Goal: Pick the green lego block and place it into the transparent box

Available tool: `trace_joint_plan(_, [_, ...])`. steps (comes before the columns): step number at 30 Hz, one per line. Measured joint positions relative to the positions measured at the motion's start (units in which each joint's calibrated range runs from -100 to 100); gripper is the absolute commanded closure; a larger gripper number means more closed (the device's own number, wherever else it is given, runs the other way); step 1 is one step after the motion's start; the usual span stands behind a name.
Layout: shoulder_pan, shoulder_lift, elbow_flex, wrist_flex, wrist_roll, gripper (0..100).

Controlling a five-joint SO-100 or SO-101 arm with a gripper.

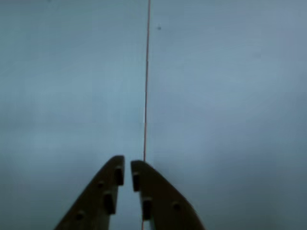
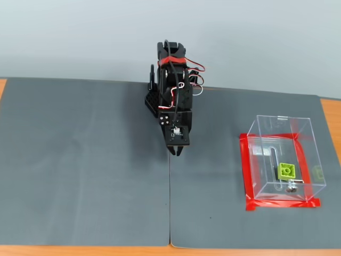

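Observation:
The green lego block [image 2: 286,170] is a small lime brick lying inside the transparent box [image 2: 265,162], near the box's bottom by a small metal piece. Red tape frames the box's base. My gripper [image 2: 176,152] hangs over the middle of the mat, well left of the box, folded back near the arm's base. In the wrist view my gripper [image 1: 127,164] has its two fingertips nearly touching with nothing between them, above bare grey mat. The block and box are out of the wrist view.
Two grey mats [image 2: 80,170] cover the table and meet at a seam [image 1: 146,86] running under the gripper. The orange table edge [image 2: 160,250] shows along the front. A pale wall stands behind the arm.

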Motion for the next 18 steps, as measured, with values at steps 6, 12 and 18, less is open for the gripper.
trace_joint_plan(6, [1.6, 0.0, 1.5, -0.2, 0.0, 98])
trace_joint_plan(12, [1.3, -0.1, 1.5, -0.2, 0.0, 98])
trace_joint_plan(18, [1.3, -0.1, 1.5, -0.2, 0.0, 98])
